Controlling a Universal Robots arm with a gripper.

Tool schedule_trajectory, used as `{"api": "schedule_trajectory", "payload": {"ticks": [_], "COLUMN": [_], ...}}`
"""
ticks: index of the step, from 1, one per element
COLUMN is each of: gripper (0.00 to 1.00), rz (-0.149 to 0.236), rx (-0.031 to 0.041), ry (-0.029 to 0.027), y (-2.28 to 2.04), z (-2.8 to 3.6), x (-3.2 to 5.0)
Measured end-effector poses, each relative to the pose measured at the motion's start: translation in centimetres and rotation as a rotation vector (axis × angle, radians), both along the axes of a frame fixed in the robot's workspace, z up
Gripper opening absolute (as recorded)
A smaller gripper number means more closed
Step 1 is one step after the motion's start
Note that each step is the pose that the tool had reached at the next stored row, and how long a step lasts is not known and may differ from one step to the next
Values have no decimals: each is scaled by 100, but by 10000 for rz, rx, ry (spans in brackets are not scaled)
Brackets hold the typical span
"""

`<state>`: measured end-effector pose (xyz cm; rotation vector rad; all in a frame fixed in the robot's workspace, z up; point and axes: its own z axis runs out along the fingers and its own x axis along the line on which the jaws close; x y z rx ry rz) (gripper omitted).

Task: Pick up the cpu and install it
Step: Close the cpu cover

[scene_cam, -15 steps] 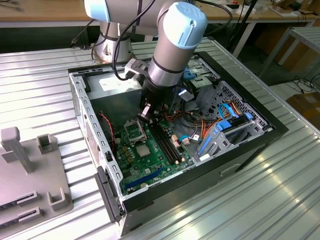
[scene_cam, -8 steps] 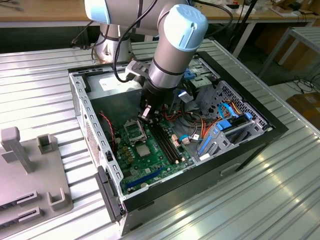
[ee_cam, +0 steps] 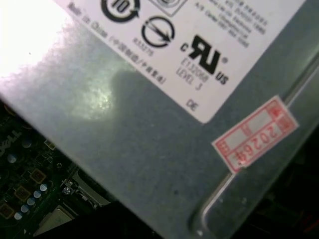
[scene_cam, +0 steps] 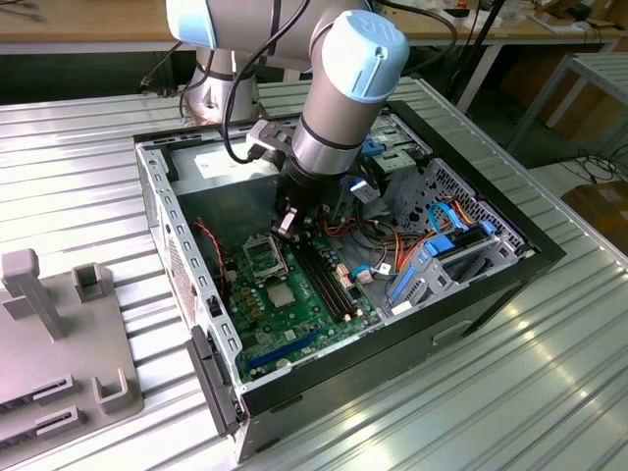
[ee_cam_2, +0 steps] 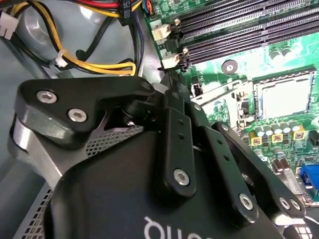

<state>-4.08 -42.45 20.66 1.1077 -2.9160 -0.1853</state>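
Observation:
In the exterior view my gripper (scene_cam: 287,228) hangs inside the open computer case, just above the green motherboard (scene_cam: 294,324). Its fingers are shut on nothing. The silver-framed socket (scene_cam: 260,257) lies a little below and towards the exterior view's left of the fingertips. In the second wrist view the black finger links (ee_cam_2: 179,149) cover the fingertips, and the socket (ee_cam_2: 286,97) shows beside them with its metal plate (ee_cam_2: 224,94) lifted.
Long black memory slots (scene_cam: 329,280) run beside the socket. A square silver part (scene_cam: 282,294) sits on the board below it. Coloured cables (ee_cam_2: 94,64) and blue drive brackets (scene_cam: 442,245) crowd the case. The grey power supply wall (ee_cam: 149,129) is close. A grey fixture (scene_cam: 59,334) stands outside.

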Motion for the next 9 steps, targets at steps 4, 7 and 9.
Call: {"api": "schedule_trajectory", "payload": {"ticks": [4, 7, 9], "gripper": [11, 11, 11], "rz": [-2, -1, 0], "rx": [4, -1, 3], "ry": [-1, 0, 1], "y": [-48, -58, -61], "z": [-1, 21, 37], "x": [-12, -14, -14]}}
